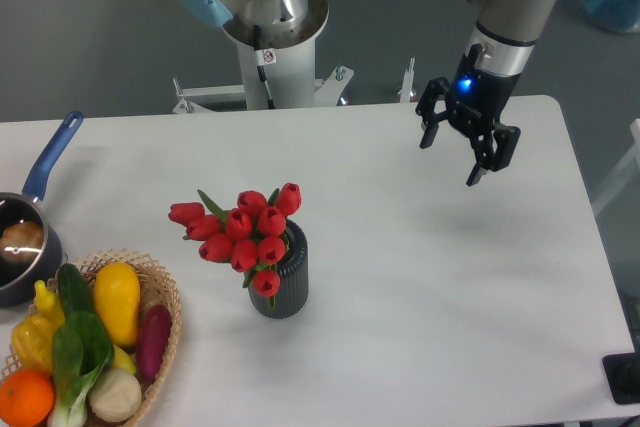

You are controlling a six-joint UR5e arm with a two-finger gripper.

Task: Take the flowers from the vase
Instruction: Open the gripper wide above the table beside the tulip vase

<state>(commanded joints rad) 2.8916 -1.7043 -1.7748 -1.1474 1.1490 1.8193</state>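
One vase holding about ten flowers; the gripper hangs well apart, two fingers spread

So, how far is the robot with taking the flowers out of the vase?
Nothing looks done yet: the flowers sit in the vase near the front of the table. In hand is only the approach: the gripper hangs with its jaws open and empty above the far right part of the table, well apart from the vase. Left to do: reach the tulips, close on them and lift them out.
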